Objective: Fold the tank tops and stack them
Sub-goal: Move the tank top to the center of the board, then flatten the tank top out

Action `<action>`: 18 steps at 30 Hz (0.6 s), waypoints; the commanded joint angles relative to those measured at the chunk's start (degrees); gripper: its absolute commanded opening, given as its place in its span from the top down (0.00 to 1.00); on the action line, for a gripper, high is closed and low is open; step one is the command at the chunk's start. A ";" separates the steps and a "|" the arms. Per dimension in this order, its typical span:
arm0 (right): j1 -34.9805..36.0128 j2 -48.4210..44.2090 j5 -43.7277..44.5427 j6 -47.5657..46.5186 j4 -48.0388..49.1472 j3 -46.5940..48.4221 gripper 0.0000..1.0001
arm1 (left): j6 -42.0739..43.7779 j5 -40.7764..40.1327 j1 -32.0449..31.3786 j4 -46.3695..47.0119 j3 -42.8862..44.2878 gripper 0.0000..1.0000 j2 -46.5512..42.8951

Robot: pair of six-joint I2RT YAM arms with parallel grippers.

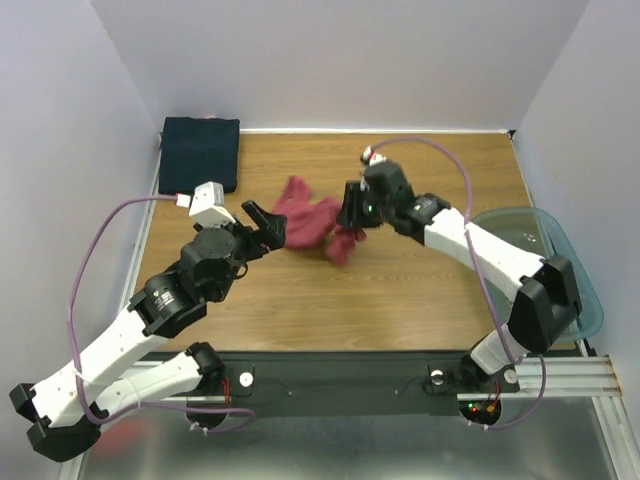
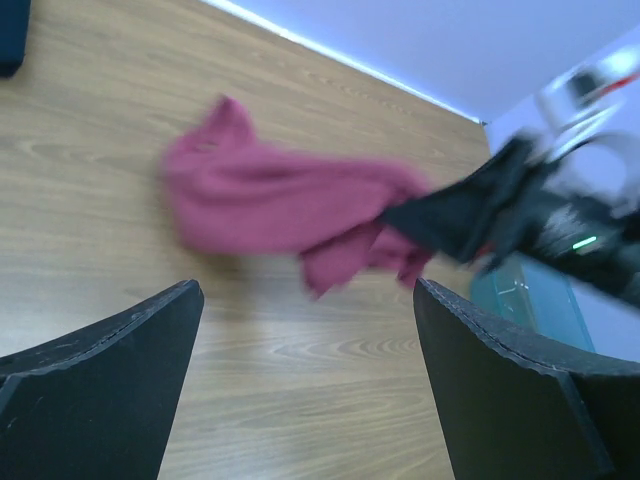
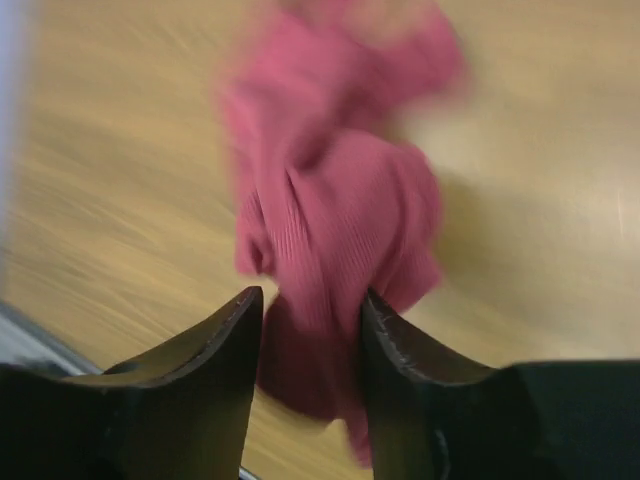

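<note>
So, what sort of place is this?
Probably a robotics lab test cell: plain white walls close in a wooden table, and a left arm and a right arm are mounted at its near edge.

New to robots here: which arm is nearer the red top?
Right: the right fingers straddle one bunched end of the rose-red tank top. The left fingers stand spread just short of it.
</note>
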 commanded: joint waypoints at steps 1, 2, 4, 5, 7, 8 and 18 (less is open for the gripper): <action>1.42 -2.88 3.70 0.89 8.38 -11.46 0.45 | -6.84 0.20 0.54 2.28 -7.37 0.01 -1.87; 1.42 -4.97 4.32 1.24 8.91 -13.94 0.36 | -7.55 0.83 0.54 2.82 -8.79 0.01 -1.61; 1.42 -7.62 7.21 2.13 9.62 -19.31 0.32 | -8.87 2.06 0.62 4.05 -12.57 0.01 0.49; 1.42 -9.28 8.18 2.56 9.62 -20.72 0.30 | -10.35 3.63 0.63 5.62 -13.89 0.01 1.46; 1.42 -13.51 9.77 2.83 9.53 -23.53 0.26 | -12.20 5.92 0.71 8.00 -17.85 0.01 4.89; 1.42 -14.56 10.99 2.66 9.53 -25.81 0.24 | -13.00 8.80 0.80 11.40 -19.16 0.02 6.03; 1.42 -15.11 12.14 5.29 13.57 -35.66 0.25 | -11.43 18.24 0.10 27.96 -19.71 0.14 23.43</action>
